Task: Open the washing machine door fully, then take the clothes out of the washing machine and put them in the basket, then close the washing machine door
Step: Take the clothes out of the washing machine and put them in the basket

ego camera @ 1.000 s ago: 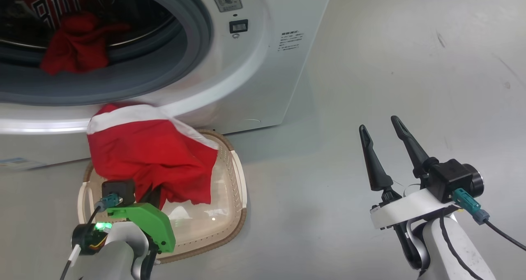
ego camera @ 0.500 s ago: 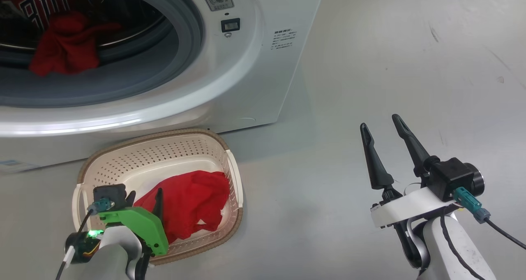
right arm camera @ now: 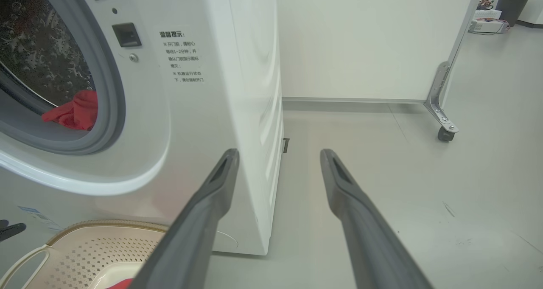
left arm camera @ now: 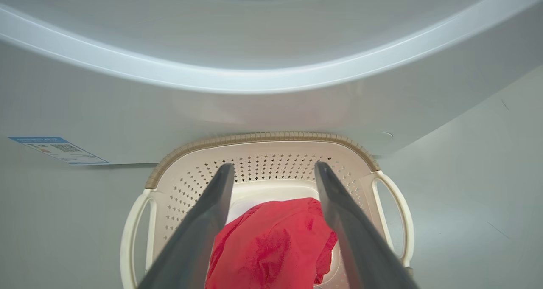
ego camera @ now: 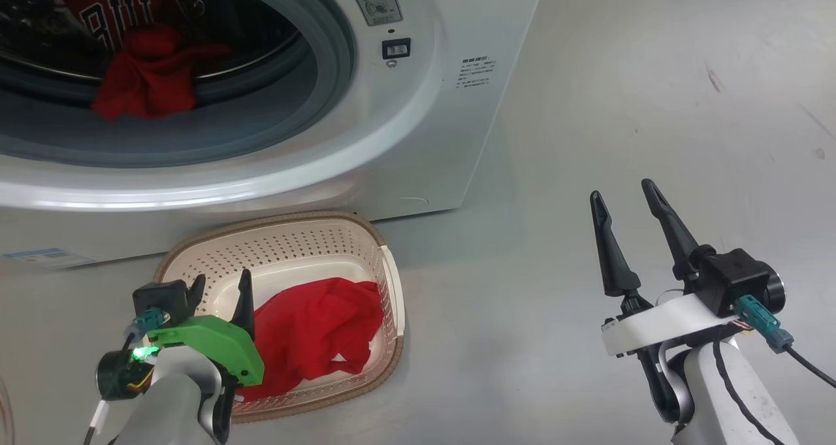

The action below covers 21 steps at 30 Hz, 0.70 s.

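A red garment [ego camera: 313, 334] lay in the basket [ego camera: 274, 219], and both sets of jaws stood open.
At lower left of the head view the left gripper [ego camera: 222, 276] hung over the basket's near end, jaws spread and empty above the garment. At lower right the right gripper [ego camera: 620, 190] was spread above the floor [ego camera: 588, 105]. More red clothes [ego camera: 147, 72] lay inside the washing machine [ego camera: 424, 105], upper left.

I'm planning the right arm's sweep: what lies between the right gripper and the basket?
Only bare grey floor, as the head view shows; nothing stands between the right gripper and the basket.
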### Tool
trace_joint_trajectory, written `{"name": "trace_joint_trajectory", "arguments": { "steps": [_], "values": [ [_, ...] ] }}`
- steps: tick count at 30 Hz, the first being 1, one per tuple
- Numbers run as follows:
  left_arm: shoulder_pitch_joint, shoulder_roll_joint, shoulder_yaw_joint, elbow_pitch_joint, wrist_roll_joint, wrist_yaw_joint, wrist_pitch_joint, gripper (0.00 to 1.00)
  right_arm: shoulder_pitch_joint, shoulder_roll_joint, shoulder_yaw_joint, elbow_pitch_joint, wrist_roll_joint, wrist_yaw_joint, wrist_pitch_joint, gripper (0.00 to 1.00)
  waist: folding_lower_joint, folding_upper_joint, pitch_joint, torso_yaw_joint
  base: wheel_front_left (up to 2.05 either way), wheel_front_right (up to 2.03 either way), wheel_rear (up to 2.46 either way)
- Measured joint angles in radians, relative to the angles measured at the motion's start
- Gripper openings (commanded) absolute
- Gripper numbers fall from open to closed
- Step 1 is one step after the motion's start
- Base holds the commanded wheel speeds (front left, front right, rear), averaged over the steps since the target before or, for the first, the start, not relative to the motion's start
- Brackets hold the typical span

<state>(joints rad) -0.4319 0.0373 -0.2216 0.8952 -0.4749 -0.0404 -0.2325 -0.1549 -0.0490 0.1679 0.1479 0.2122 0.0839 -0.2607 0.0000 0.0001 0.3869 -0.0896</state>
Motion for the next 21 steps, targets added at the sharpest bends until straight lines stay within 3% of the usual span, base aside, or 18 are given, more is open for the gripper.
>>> {"name": "trace_joint_trajectory", "arguments": {
  "steps": [12, 21],
  "values": [
    [-0.003, 0.007, 0.010, -0.124, 0.040, 0.017, -0.020, 1.00, 0.031, 0.000, -0.016, 0.025, 0.000, -0.008, 0.000, 1.00, 0.0000, 0.0000, -0.079, 0.047, 0.00, 0.00, 0.00],
    [0.024, 0.017, 0.028, -0.333, 0.103, 0.028, -0.020, 1.00, 0.081, 0.000, -0.035, 0.033, 0.000, -0.025, 0.000, 1.00, 0.0000, 0.0000, -0.161, 0.078, 0.00, 0.00, 0.00]
  ]
}}
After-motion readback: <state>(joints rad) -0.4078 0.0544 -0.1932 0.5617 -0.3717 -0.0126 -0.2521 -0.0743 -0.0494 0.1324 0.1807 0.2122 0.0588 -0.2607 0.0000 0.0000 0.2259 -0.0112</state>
